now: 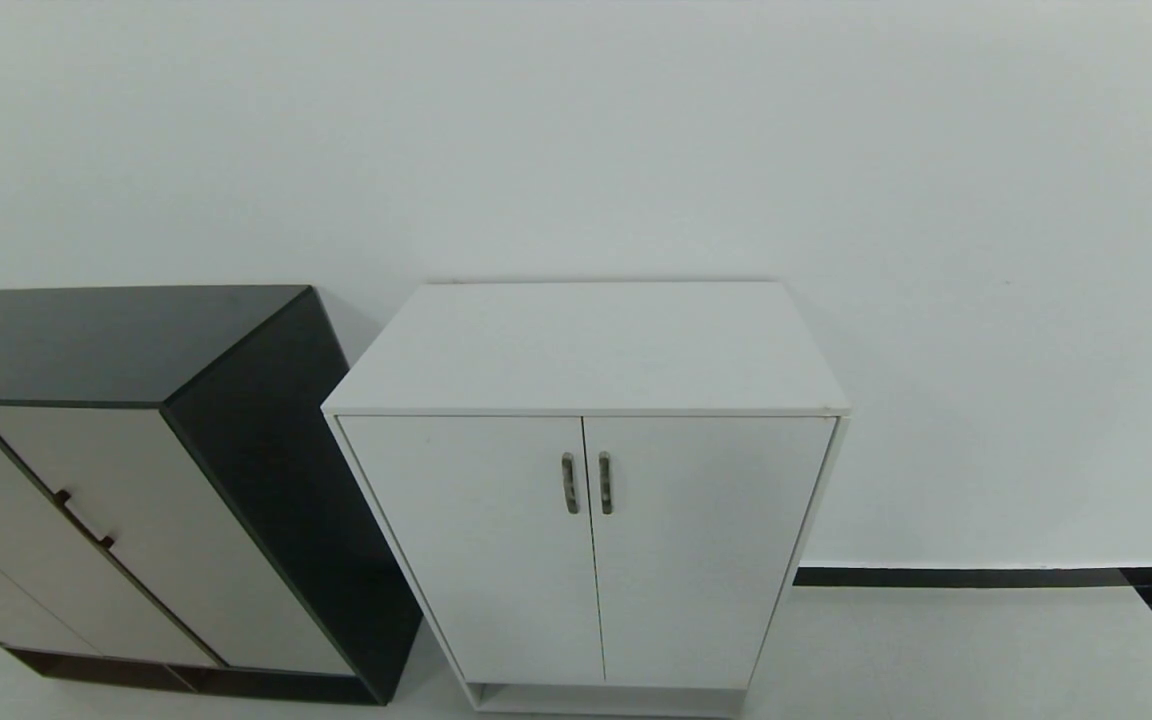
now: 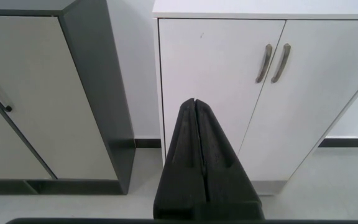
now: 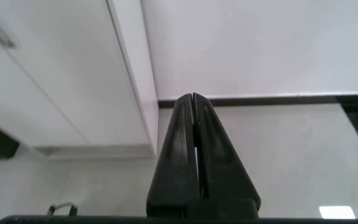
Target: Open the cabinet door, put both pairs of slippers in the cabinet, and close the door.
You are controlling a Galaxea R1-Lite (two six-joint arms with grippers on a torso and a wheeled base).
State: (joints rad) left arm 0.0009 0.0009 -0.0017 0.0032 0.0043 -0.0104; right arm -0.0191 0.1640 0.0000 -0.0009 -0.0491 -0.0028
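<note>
A white cabinet [image 1: 586,350] with two doors stands against the wall, both doors shut. Two metal handles [image 1: 587,483] sit side by side at the middle seam. In the left wrist view my left gripper [image 2: 195,103] is shut and empty, held some way in front of the white cabinet [image 2: 229,81], below its handles [image 2: 273,62]. My right gripper [image 3: 194,97] is shut and empty too, low over the floor beside the cabinet's side panel [image 3: 132,68].
A black cabinet [image 1: 136,340] with pale doors stands close to the white one on its left, also seen as the black cabinet [image 2: 55,93]. Black floor tape [image 1: 996,577] runs along the wall base at the right. Open grey floor lies right of the white cabinet.
</note>
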